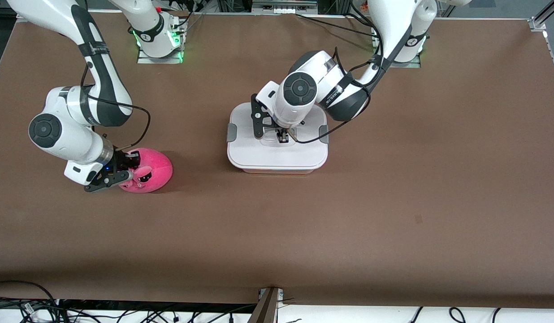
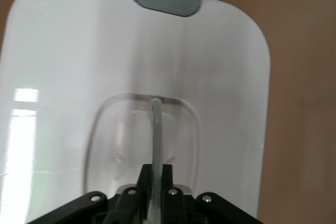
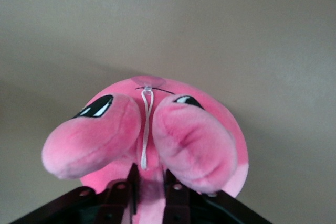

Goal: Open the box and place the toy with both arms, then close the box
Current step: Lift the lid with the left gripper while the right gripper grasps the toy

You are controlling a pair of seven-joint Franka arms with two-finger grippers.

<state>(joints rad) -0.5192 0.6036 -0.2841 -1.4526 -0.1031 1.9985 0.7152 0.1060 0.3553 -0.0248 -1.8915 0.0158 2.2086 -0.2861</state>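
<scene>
The box [image 1: 277, 154] sits mid-table, its flat white lid [image 2: 220, 66] on, with grey side clips [image 1: 231, 133]. My left gripper [image 1: 283, 136] is down on the lid's recessed centre and shut on the clear handle [image 2: 156, 129], which runs between its fingers. The bright pink plush toy [image 1: 149, 169] lies on the table toward the right arm's end. My right gripper [image 1: 130, 172] is at the toy and shut on a fold of its plush; in the right wrist view the toy [image 3: 178, 135] bulges around the fingers, its black eyes showing.
The brown table [image 1: 393, 202] spreads wide around both objects. Cables and a bracket [image 1: 268, 305] lie along the edge nearest the front camera. The arm bases [image 1: 160, 40] stand at the edge farthest from it.
</scene>
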